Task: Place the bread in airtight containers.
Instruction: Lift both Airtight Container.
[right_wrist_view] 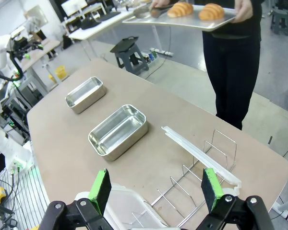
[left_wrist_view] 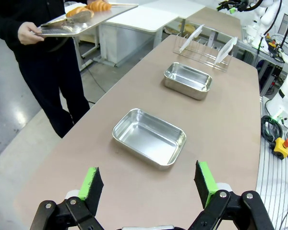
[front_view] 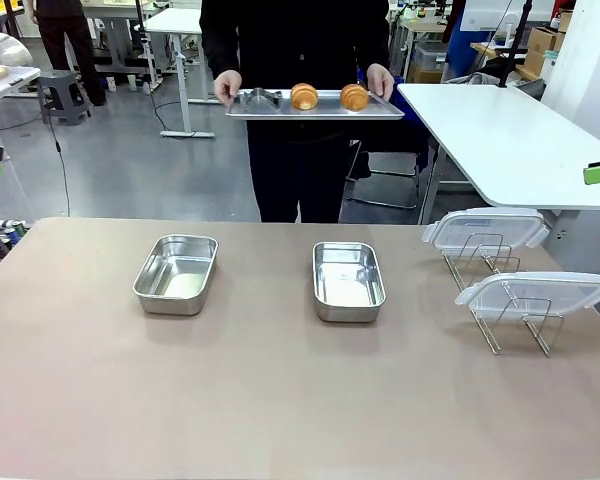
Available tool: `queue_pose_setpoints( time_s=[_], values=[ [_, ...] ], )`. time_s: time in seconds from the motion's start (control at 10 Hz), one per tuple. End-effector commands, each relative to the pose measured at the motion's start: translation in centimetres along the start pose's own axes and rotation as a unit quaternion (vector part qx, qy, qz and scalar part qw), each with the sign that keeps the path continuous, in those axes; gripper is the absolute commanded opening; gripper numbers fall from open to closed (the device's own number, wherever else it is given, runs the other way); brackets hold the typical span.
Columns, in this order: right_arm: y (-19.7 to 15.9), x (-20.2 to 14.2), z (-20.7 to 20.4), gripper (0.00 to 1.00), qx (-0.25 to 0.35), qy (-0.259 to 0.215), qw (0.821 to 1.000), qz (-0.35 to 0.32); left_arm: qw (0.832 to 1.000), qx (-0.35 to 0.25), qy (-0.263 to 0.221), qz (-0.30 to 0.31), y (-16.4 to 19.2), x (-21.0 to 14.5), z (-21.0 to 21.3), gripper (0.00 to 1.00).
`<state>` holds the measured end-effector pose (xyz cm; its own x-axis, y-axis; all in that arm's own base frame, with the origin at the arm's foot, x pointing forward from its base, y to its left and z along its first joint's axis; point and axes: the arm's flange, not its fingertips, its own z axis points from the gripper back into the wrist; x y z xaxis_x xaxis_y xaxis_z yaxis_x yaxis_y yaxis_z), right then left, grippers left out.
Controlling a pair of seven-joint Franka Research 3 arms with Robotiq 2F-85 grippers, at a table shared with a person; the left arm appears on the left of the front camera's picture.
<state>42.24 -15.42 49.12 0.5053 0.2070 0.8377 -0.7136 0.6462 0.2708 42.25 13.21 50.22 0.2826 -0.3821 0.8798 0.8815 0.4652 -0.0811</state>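
Both grippers are idle with nothing in them. The left gripper [left_wrist_view: 147, 178] has its jaws spread wide above the table [front_view: 280, 410], on the left side. The right gripper [right_wrist_view: 156, 186] is the same, spread wide over the right edge.

Bread is not on the table: the left croissant [front_view: 304, 96] and right croissant [front_view: 354, 96] lie side by side on a flat steel tray [front_view: 325, 105]. A person [front_view: 300, 40] standing past the far edge holds the tray level, one hand [front_view: 227, 86] gripping one end, the other hand [front_view: 380, 80] at the other end. A metal utensil [front_view: 263, 96], probably tongs, lies on the tray beside the left croissant.

Tubs: the left tub [front_view: 177, 273] sits toward the left edge and the middle tub [front_view: 349, 281] about centre. They are well apart, tops open, bare steel inside.

In the way on the right side: the far lid [front_view: 486, 229] is propped on the far rack [front_view: 477, 262] at the far right corner, and the near lid [front_view: 533, 292] on the near rack [front_view: 525, 330] just in front of it along the right edge. In the right wrist view the racks and lids sit directly under the fingers, between that gripper and the middle tub. The left gripper looks straight onto the left tub.

The surface is matte tan and flat. The room has a grey floor [front_view: 130, 170], a white desk [front_view: 510, 140] behind the far right corner, and a stool [front_view: 65, 95] and more benches farther back.
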Motion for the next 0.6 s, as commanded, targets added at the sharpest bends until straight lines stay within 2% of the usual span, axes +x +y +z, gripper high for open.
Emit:
queue_pose_setpoints(
  time_s=[0.0, 0.5],
  values=[
    [-0.12, 0.28, -0.20, 1.00, 0.001, -0.014, 1.000, 0.003, 1.000, -0.002, -0.015, -0.006, 0.09, 0.20, 0.03, 1.00],
    [-0.12, 0.28, -0.20, 1.00, 0.001, -0.014, 1.000, 0.003, 1.000, -0.002, -0.015, -0.006, 0.09, 0.20, 0.03, 1.00]
  ],
)
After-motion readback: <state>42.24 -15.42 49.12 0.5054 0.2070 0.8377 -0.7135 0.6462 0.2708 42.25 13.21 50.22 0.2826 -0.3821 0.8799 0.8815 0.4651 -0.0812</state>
